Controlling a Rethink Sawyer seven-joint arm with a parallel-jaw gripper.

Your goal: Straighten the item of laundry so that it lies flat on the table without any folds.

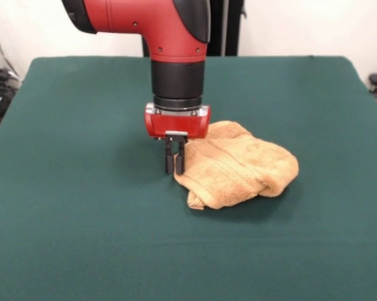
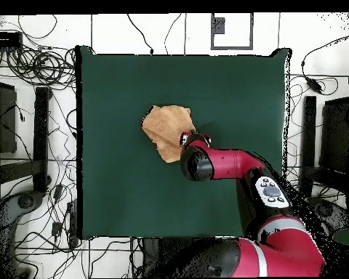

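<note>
Broadly, the counter [image 1: 81, 238] is a wide rectangle under plain dark green cloth, smooth and nearly bare, its far corners slightly rounded in the front view. Near its middle, a little toward the far edge in the front view, lies the towel [image 1: 238, 166], an orange-tan terry piece bunched into a rumpled mound with folded layers and a woven band curving across its near side. The arm [image 1: 169, 37], red with a black collar, comes down from above, and its end effector [image 1: 175, 164] stands upright at the towel's left border in the front view, the two dark fingers [image 1: 169, 160] drawn close together with only a thin slit between them; their tips sit at the cloth surface just beside the towel's edge, and I cannot tell whether they pinch any fabric. From overhead the arm's wrist covers that side of the towel [image 2: 166, 127]. Around the counter the floor [image 2: 112, 33] is pale, strewn with dark cables [image 2: 32, 65] and black equipment, thickest along one short edge; behind the far edge stands a light wall [image 1: 301, 25].
</note>
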